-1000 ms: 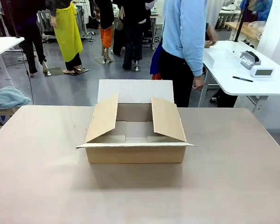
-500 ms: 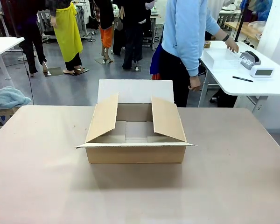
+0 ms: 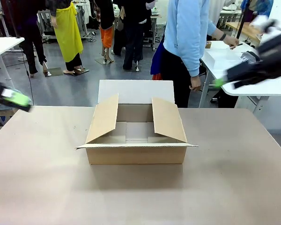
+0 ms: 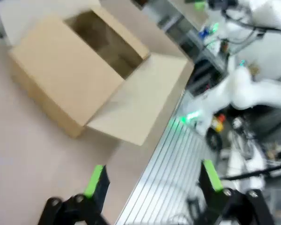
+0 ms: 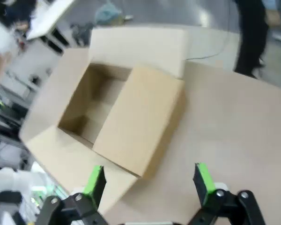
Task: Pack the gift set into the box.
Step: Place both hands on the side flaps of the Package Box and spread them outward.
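The packing was, as I judged it, not yet begun. The box [image 3: 136, 155] stood in the middle of the desk [image 3: 47, 187] with its top open: the far flap leaned back, the two side flaps stood slanted upward, and the near flap was folded out flat toward me. Its inside was bare cardboard, so nothing of the gift set was in it, and all of the work was left: to get the set, bring it over the opening and lower it in. At the far side the person [image 3: 185, 33] was turned away to a white side table [image 3: 253, 91], with one hand [image 3: 232, 41] reaching over it; what lay under this hand was too pale and unclear for me to name. My left hand [image 4: 152, 178] was wide open, its green pads far from each other, and it held and touched nothing; it hung off the left side of the desk, well apart from the box. My right hand [image 5: 147, 178] was also wide open and empty, raised at the right side, with the box below and ahead of its fingers.
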You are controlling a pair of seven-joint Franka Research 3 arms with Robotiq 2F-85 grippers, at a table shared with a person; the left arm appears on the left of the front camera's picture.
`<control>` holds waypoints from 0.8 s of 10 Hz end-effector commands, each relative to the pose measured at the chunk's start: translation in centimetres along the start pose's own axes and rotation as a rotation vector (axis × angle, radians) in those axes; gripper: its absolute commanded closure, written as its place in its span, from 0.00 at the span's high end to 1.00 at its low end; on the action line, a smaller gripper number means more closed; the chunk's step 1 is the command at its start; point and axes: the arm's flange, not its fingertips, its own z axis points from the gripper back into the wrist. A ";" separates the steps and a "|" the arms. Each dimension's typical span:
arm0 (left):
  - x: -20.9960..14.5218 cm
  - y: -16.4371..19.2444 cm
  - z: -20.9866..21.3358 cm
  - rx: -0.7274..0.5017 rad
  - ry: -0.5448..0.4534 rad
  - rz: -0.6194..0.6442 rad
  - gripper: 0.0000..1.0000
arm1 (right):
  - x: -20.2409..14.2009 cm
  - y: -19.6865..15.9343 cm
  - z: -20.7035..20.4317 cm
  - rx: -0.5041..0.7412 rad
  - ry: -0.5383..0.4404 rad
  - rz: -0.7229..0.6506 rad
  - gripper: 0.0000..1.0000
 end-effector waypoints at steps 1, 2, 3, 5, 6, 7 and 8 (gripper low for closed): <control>4.4 -1.8 -5.8 0.137 0.257 -0.139 1.00 | 1.4 2.2 -7.2 0.001 -0.023 0.136 1.00; 5.5 -2.2 -8.4 0.190 0.308 -0.161 1.00 | 0.7 4.0 -8.5 -0.034 -0.068 0.182 1.00; 2.9 -2.9 -4.4 0.050 0.146 -0.078 1.00 | 0.4 2.0 -5.9 -0.213 -0.034 0.059 1.00; 5.3 -4.8 -9.3 0.109 0.264 -0.145 1.00 | 0.2 5.9 -8.0 -0.069 -0.030 0.159 1.00; 5.7 -4.7 -10.4 0.108 0.259 -0.088 1.00 | 0.7 6.4 -9.1 0.260 -0.026 0.421 1.00; 7.5 -4.8 -11.6 0.152 0.253 0.012 1.00 | 0.5 5.2 -9.4 0.452 -0.006 0.510 1.00; 9.3 -5.2 -12.7 0.223 0.236 0.083 1.00 | -0.2 3.5 -9.1 0.512 0.066 0.492 1.00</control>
